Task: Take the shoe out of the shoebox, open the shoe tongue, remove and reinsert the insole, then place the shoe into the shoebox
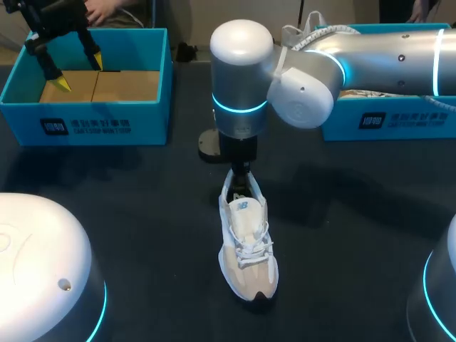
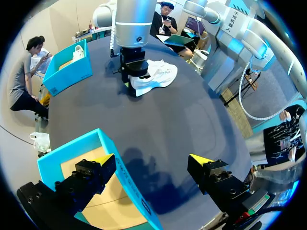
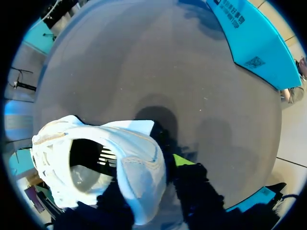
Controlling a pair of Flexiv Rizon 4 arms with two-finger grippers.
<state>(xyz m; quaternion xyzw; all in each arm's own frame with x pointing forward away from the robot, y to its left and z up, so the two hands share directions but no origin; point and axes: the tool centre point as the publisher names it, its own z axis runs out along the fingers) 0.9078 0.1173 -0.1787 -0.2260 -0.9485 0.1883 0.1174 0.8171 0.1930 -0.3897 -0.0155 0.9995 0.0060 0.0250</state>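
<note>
The right end effector is clamped on the heel of a white shoe, which lies on the dark bench just below it. The left end effector is held with its fingers apart over a blue shoebox, well apart from the shoe. A second blue box is seen behind the right arm.

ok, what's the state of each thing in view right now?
shoe: out of the box, upright on the table, laced, gripped at the heel.
left shoebox: open, no shoe inside.
right shoebox: open, inside mostly hidden.
left end effector: open, empty, above the left shoebox.
right end effector: shut on the shoe's heel.
</note>
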